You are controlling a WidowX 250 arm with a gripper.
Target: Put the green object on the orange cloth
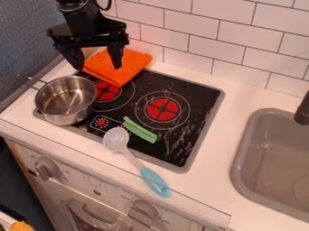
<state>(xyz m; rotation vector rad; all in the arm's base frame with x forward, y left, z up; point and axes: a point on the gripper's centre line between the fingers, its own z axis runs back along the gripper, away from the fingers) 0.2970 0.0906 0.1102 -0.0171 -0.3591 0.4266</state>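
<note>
Firstly, at left: one steel pot (65, 101), upright on the left corner of the black cooktop (202, 92), its handle toward the upper left. Item, one black gripper (98, 66), hanging at the upper left, fingers spread wide, nothing between them. Item, one orange cloth (128, 67), folded, at the cooktop's back left corner. Item, one spoon (115, 139), pale bowl, blue handle, lying across the cooktop's front rim. Item, one green object (140, 130), long, lying on the cooktop just beside the spoon's bowl. Lastly, one grey sink (240, 164), at far right.
</note>
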